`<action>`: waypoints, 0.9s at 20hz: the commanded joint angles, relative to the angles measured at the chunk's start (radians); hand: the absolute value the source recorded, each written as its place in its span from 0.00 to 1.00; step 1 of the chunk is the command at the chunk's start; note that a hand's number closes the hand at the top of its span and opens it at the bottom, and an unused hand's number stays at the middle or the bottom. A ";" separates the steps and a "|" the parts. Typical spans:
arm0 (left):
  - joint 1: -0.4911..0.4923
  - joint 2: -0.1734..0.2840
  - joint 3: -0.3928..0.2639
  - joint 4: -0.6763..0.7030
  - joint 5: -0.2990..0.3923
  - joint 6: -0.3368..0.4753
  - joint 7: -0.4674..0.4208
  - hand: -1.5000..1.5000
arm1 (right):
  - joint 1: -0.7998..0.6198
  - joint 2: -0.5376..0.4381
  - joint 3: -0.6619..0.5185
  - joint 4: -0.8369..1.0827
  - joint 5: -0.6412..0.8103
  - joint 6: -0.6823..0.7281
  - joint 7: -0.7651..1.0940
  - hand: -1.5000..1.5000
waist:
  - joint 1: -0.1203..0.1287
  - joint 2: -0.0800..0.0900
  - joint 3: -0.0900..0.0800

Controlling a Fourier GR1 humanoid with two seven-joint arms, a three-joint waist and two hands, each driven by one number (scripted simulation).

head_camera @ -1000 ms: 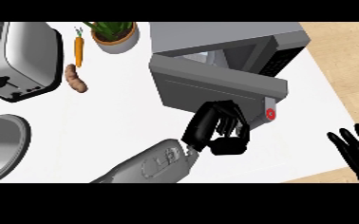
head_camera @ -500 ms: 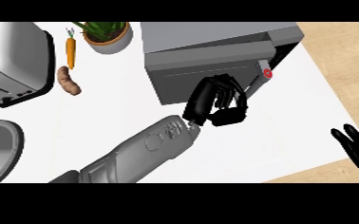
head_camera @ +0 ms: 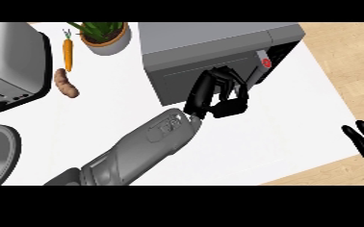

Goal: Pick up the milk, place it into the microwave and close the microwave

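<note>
Though no milk shows anywhere, I judge it is inside the microwave [head_camera: 213, 53], whose door [head_camera: 202, 79] looks nearly shut under my left hand's [head_camera: 213, 96] bent fingers. It should swing lightly; push flat near its free edge. White counter [head_camera: 113, 106]; my right hand [head_camera: 353, 135] rests open.

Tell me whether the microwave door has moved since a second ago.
Yes. The microwave door has swung in toward the microwave body, from standing partly open to nearly shut. The left robot hand rests against its front.
</note>
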 commanded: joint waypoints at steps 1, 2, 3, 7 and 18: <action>-0.056 0.001 0.061 0.083 0.051 -0.014 -0.047 1.00 | -0.006 -0.003 -0.004 -0.006 -0.025 -0.007 0.013 0.00 | -0.008 0.010 0.000; -0.064 0.001 0.075 0.085 0.065 -0.013 -0.048 1.00 | -0.006 -0.005 -0.017 -0.011 -0.029 -0.014 0.011 0.00 | -0.014 0.009 -0.001; -0.078 0.001 0.077 0.100 0.071 -0.025 -0.041 1.00 | -0.010 0.003 -0.002 -0.019 -0.013 -0.020 0.013 0.00 | -0.011 0.012 0.000; -0.055 0.001 0.082 0.100 0.127 -0.042 -0.059 1.00 | -0.034 -0.028 -0.033 0.001 -0.046 -0.002 0.019 0.00 | -0.012 0.020 0.001; -0.063 0.001 0.095 0.127 0.182 0.016 -0.150 1.00 | -0.051 -0.055 -0.032 -0.038 -0.109 0.017 0.042 0.00 | -0.009 0.020 0.001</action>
